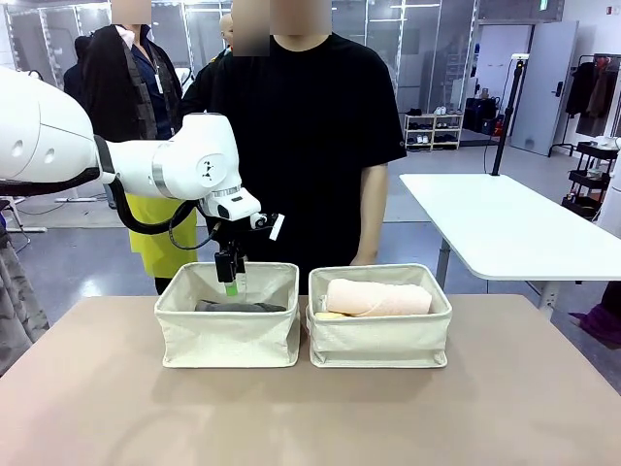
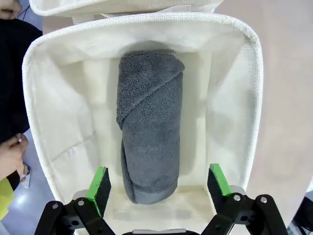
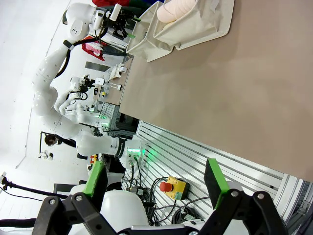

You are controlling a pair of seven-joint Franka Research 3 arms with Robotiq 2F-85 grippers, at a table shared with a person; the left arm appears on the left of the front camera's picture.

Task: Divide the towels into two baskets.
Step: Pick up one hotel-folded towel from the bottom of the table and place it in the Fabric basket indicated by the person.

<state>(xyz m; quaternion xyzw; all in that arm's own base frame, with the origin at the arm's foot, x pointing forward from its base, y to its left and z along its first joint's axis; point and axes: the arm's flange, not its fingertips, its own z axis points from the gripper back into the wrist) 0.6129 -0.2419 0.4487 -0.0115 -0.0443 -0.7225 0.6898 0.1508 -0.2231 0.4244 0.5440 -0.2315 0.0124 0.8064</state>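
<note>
Bare tabletop [image 1: 310, 408] fronts two baskets. Over the left basket [image 1: 229, 335] the left gripper [image 1: 231, 283] hangs open above the grey towel [image 2: 149, 127] lying inside, apparently released; the pink towel [image 1: 378, 297] fills the right basket [image 1: 380, 340]. Off the table edge, the right gripper [image 3: 156, 181] stands open, empty.

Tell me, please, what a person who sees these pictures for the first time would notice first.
Most striking is the white left arm reaching in from the left, its left gripper open over the left basket, where a dark grey towel lies rolled on the bottom. Beside it, the right basket holds a pale pink towel with a yellow towel peeking out beneath. A person in a black T-shirt stands right behind both baskets.
</note>
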